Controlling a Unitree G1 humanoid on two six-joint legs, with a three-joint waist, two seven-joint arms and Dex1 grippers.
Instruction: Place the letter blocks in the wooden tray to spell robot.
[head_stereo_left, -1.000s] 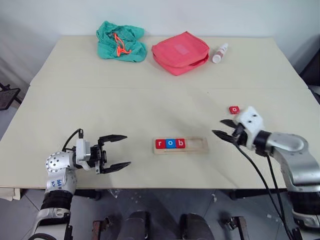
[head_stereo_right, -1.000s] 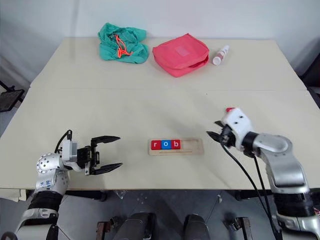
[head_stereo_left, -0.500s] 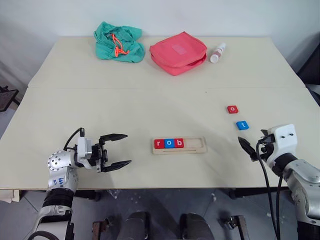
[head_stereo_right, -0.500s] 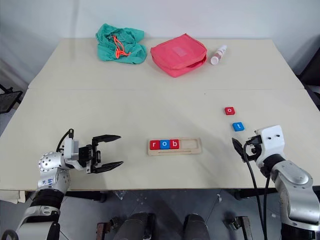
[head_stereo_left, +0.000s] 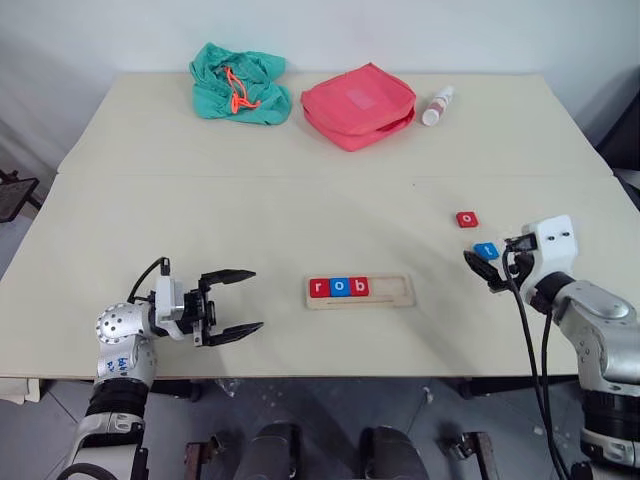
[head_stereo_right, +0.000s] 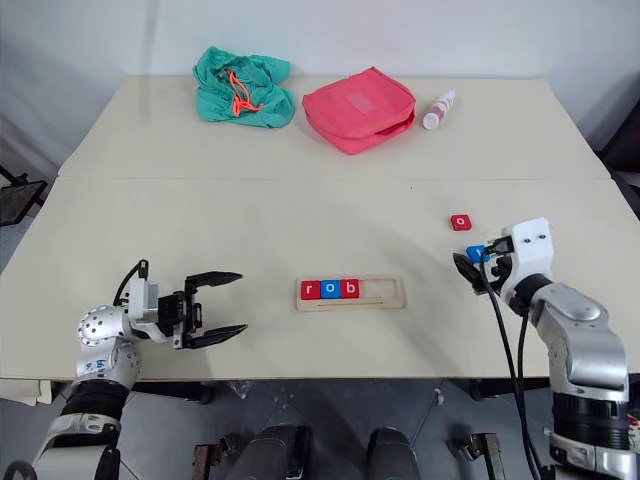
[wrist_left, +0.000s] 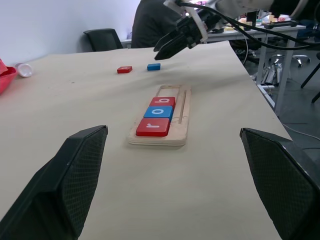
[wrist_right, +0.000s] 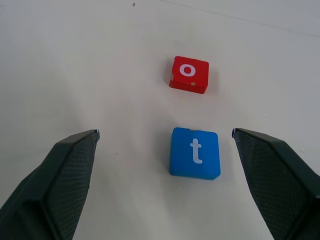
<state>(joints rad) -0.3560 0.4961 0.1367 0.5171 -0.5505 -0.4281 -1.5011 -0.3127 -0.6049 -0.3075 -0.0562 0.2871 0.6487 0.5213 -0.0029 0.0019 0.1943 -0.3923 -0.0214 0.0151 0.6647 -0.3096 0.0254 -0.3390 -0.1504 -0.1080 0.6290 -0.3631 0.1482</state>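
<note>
Arms (head_stereo_left: 598, 330) silver metal with black joints – black cables loop at each wrist; right wrist (head_stereo_left: 552, 243) has a white block housing, fingers (wrist_left: 75, 170) are black with cross-hatched pads

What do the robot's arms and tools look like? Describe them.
Both arms are silver-grey metal with rounded joints and loose black cables. The left tool has two black tapered fingers with cross-hatched pads on a white-and-black wrist block. The right tool has matching black fingers under a white housing.

The wooden tray (head_stereo_left: 360, 291) holds blocks reading "r", "o", "b"; loose red block (wrist_right: 188, 74) reads "o", blue block (wrist_right: 195, 153) "t".
</note>
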